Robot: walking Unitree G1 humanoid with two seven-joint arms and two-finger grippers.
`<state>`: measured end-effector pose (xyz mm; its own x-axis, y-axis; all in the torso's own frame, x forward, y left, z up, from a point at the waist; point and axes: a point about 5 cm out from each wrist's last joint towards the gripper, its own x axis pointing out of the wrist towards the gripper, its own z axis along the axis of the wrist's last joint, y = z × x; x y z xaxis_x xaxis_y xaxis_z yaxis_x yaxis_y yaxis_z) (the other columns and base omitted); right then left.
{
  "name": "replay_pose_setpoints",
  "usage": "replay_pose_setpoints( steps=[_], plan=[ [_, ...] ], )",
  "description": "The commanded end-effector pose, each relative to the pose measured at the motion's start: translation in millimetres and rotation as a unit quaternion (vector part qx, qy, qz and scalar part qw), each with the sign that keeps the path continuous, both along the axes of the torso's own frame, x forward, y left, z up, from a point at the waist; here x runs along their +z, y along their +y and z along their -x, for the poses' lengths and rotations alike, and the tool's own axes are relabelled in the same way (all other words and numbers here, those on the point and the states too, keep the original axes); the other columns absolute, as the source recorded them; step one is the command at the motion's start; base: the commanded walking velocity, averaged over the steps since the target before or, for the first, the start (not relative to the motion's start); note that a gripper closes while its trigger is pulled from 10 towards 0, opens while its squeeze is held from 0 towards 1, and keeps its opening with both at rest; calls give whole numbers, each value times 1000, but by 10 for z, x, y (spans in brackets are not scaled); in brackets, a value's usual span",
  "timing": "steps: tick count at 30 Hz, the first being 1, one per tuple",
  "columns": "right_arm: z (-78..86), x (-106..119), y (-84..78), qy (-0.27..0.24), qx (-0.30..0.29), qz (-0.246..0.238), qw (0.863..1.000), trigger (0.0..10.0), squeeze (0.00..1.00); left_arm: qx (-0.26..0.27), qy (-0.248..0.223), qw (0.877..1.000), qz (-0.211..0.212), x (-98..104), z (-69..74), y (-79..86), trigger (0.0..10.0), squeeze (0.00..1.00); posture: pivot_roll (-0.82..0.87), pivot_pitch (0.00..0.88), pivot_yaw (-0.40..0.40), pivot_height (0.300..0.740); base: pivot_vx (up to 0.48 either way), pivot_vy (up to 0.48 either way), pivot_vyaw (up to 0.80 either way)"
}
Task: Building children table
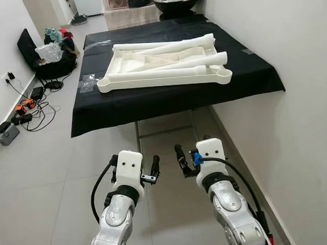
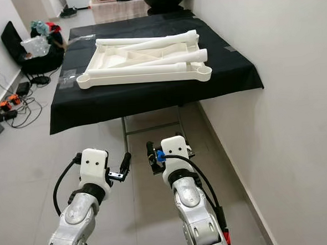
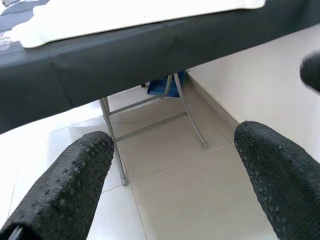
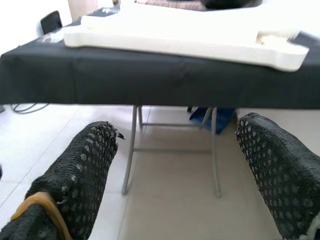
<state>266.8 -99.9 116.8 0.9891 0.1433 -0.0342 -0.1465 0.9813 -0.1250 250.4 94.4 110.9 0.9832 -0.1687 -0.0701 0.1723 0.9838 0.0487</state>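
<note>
A white children's table top lies upside down on a table draped in black cloth. Four long white legs lie loose inside it, crossing one another. My left gripper and right gripper hang side by side high over the tiled floor, short of the cloth's front edge and at about the height of the table top. Both stand open with nothing between their fingers. In the left wrist view the left gripper faces the metal folding legs under the cloth. The right gripper faces the cloth's front and the metal legs under it.
A white wall runs close along the right side. On the left floor lie a black bag with clutter, cables and chargers. A blue object sits under the table. Open tiled floor lies to my left.
</note>
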Motion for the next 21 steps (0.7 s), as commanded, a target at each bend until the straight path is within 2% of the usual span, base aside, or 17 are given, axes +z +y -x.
replay_pose_setpoints(
  steps=[1, 4, 8, 9, 12, 21],
  plan=[
    [-16, 50, -10, -20, -3, 4, 1000, 10000, 0, 15, -4, 1000, -10, 19, 9, 59, 10000, 0, -24, 0, 17, 740, 0, 0, 0],
    [-2, 60, -13, -17, 12, 18, 1000, 10000, 0, 31, -14, 999, -18, 43, 1, 106, 10000, 0, -26, 0, 18, 740, 0, 0, 0],
    [0, 106, -57, -25, 1, 3, 1000, 10000, 0, 41, -11, 999, -7, 38, -20, 143, 10000, 0, -17, 0, 7, 740, 0, 0, 0],
    [-4, 119, -78, -29, -7, -4, 1000, 10000, 0, 32, -10, 999, 4, 37, -22, 135, 10000, 0, -20, 0, 10, 740, 0, 0, 0],
    [-2, 104, -87, -28, -10, -11, 999, 10000, 0, 9, -22, 1000, -8, 51, 0, 89, 10000, 0, -18, 0, 12, 740, 0, 0, 0],
    [19, 72, -77, -26, -10, -15, 999, 10000, 0, 3, -23, 1000, -9, 47, 9, 73, 10000, 0, -11, 0, 14, 740, 0, 0, 0]
  ],
)
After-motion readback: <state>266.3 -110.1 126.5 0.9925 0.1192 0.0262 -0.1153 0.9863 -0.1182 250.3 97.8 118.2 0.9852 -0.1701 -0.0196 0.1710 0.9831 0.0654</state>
